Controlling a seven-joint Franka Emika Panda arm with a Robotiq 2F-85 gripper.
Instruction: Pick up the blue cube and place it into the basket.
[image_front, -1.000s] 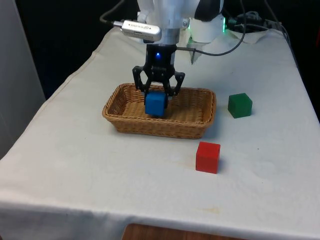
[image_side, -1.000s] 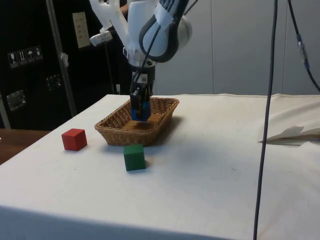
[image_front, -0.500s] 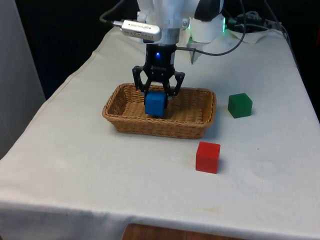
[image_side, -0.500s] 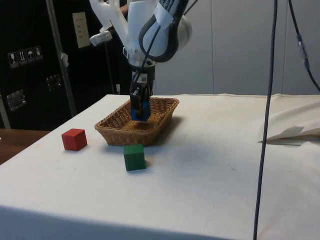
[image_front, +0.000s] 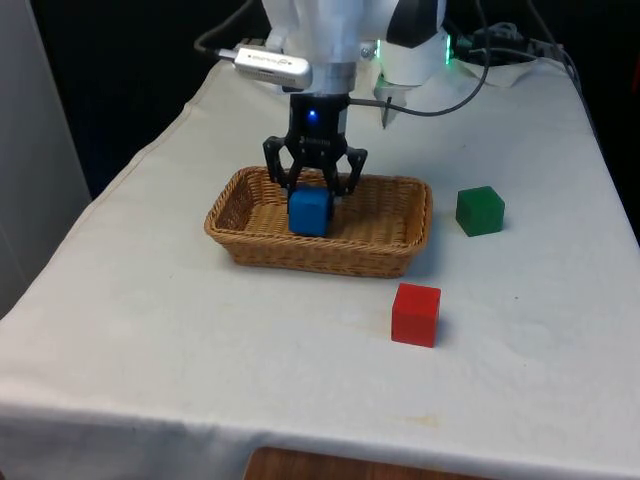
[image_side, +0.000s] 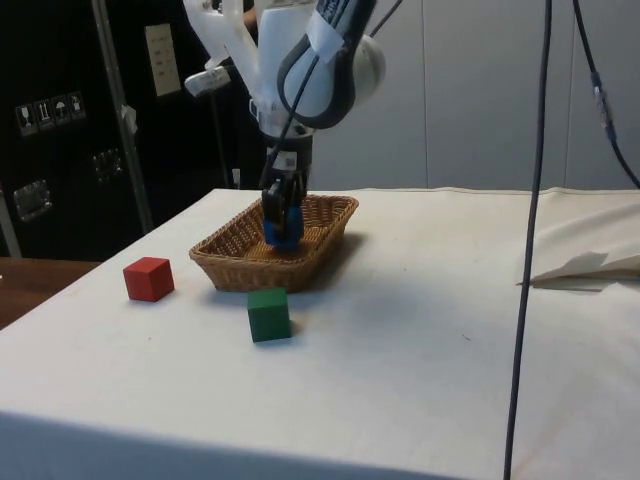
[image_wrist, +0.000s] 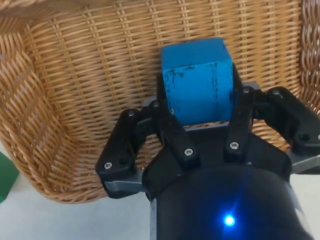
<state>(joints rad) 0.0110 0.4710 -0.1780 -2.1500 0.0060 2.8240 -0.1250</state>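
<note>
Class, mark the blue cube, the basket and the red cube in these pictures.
blue cube (image_front: 309, 212), front view, its front face.
basket (image_front: 318, 257), front view, its near woven wall.
red cube (image_front: 415, 315), front view, its front face.

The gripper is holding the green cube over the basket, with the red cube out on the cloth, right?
Not quite: the gripper holds the blue cube inside the basket, as the front view shows. The green cube sits on the cloth beside the basket, like the red cube.
</note>
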